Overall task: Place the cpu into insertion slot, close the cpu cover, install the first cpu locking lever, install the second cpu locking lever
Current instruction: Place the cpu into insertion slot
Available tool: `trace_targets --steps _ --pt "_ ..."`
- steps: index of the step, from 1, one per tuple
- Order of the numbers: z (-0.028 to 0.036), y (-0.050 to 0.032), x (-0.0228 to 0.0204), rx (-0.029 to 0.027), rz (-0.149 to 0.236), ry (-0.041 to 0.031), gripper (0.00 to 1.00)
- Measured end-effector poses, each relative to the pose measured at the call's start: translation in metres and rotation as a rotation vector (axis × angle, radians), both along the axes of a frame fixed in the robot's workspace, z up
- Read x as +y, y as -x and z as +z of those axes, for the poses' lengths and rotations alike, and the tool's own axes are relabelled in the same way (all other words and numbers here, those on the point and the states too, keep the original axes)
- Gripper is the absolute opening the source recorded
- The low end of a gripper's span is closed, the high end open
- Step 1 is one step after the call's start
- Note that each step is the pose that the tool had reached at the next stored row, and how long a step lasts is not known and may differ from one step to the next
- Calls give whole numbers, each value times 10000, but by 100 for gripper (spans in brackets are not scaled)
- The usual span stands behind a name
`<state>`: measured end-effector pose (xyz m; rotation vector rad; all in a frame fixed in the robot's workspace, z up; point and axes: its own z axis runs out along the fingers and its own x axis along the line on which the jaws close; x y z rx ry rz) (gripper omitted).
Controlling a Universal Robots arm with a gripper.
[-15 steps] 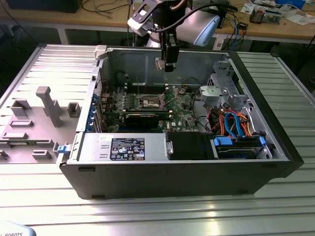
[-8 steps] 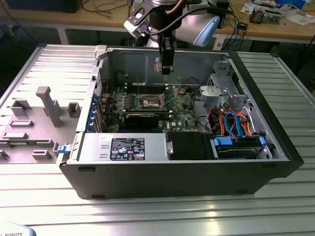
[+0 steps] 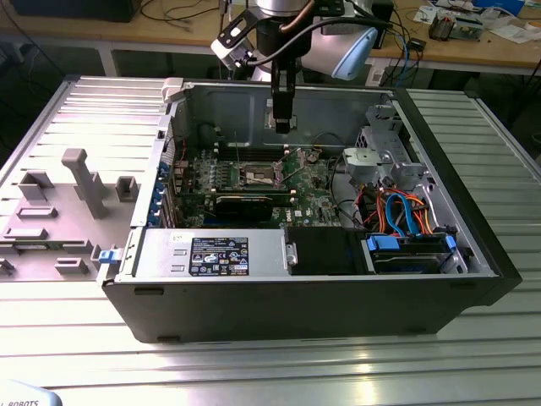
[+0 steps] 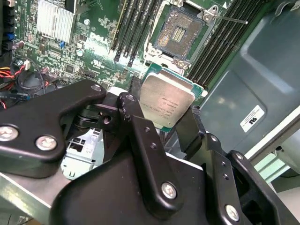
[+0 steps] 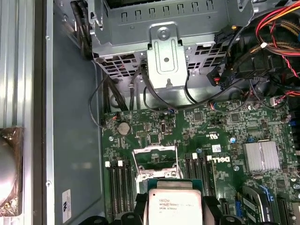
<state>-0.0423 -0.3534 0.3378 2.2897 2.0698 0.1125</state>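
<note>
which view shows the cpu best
The second wrist view: the cpu sits mid-picture, most of its silver top visible, held in the gripper. The first wrist view shows its top too, but cropped at the picture's edge. In the exterior view it is too small to make out at the gripper's tip.

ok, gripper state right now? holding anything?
Gripper: shut on the cpu, which is not yet in the insertion slot.

A lab: an opened computer case (image 3: 296, 304) lies on a slatted metal table (image 3: 254, 364), cluttered workbench (image 3: 76, 34) behind.
</note>
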Motion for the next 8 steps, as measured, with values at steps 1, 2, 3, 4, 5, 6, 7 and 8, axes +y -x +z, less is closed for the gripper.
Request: trace_targets --steps 1,2,3,4,5,6,7,8 --pt "0 0 0 0 1 -1 54" --pt "0 0 0 0 0 0 54" --pt "0 0 0 0 0 -1 54" --pt "-1 0 0 0 1 0 54" --pt "-1 0 0 0 0 0 54" --pt "-1 0 0 0 1 0 54" --pt "-1 0 0 0 0 -1 54" --pt "-2 0 0 0 1 -1 54"
